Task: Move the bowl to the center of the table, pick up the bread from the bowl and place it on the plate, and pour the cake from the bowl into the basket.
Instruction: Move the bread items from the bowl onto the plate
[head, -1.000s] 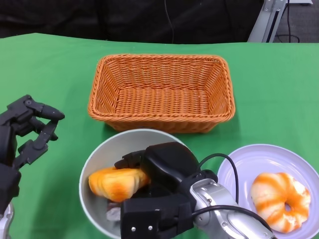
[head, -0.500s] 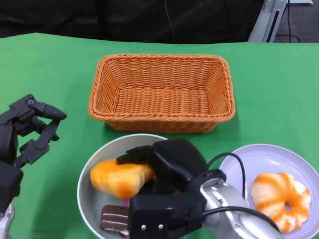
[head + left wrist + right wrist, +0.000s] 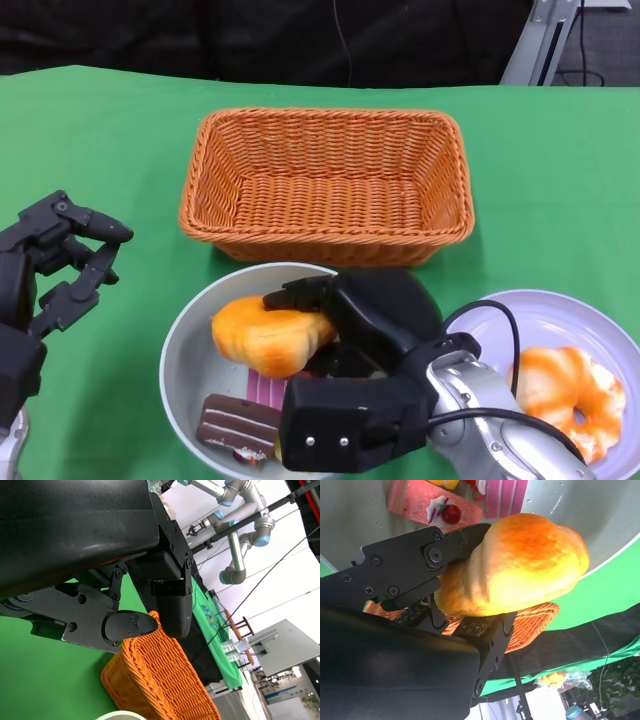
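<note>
Two robot hands in your shot: the right robot hand (image 3: pixel 345 330) grips the bread (image 3: pixel 270 335) just over the bowl (image 3: pixel 190 350), cake (image 3: pixel 237 423) lying inside. Left robot hand (image 3: pixel 55 265) is closed, holding nothing. Farther back sits the basket (image 3: pixel 325 185).

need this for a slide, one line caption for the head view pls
Right hand lifts bread from the bowl, cake left inside.

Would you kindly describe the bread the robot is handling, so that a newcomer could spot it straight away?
Start at the orange wicker basket; just in front of it sits a grey bowl. The bread is the plain golden-orange lump there, gripped by the right hand. Unlike the striped ring-shaped pastry on the lilac plate, it has no hole.
</note>
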Available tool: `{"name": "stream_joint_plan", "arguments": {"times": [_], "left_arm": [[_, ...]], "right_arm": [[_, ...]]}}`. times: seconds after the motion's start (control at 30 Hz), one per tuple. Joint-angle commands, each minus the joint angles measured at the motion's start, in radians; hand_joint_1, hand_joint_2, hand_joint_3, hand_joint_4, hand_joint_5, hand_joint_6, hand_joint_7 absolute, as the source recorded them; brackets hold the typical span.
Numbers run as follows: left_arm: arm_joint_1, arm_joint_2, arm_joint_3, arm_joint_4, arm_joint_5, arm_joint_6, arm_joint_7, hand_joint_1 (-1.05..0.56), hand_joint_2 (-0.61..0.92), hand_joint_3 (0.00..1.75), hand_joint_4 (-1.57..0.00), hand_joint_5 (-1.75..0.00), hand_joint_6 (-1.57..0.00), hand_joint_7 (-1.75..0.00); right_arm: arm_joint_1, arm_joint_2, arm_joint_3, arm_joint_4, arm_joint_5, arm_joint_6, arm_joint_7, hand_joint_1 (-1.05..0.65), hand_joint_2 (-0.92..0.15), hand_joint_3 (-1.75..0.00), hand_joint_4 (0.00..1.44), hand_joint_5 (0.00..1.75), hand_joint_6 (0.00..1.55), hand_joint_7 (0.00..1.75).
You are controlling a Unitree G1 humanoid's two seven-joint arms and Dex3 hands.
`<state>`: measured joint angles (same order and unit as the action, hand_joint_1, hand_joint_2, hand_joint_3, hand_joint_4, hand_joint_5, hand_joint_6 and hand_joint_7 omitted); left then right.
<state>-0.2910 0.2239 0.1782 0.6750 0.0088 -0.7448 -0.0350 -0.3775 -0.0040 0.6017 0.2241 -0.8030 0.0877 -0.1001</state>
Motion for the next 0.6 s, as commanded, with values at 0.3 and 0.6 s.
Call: {"name": "stream_joint_plan", "arguments": {"times": [0.3,0.6], "left_arm": [[0.001,0.011,0.003,0.022,-0.007,-0.009,0.002,-0.09,0.92,0.43,-0.75,-1.50,-0.75,-1.14],[0.001,0.016,0.003,0.037,-0.007,-0.021,-0.001,-0.10,0.92,0.42,-0.74,-1.50,-0.75,-1.13]], "right_arm": [[0.009,-0.022,-0.047,-0.042,0.004,-0.015,-0.050,-0.22,-0.92,-0.09,0.72,1.42,1.14,0.01],[0.036,-0.016,-0.105,-0.134,0.065,-0.039,-0.052,-0.19,-0.92,-0.08,0.73,1.61,1.18,0.03]]}}
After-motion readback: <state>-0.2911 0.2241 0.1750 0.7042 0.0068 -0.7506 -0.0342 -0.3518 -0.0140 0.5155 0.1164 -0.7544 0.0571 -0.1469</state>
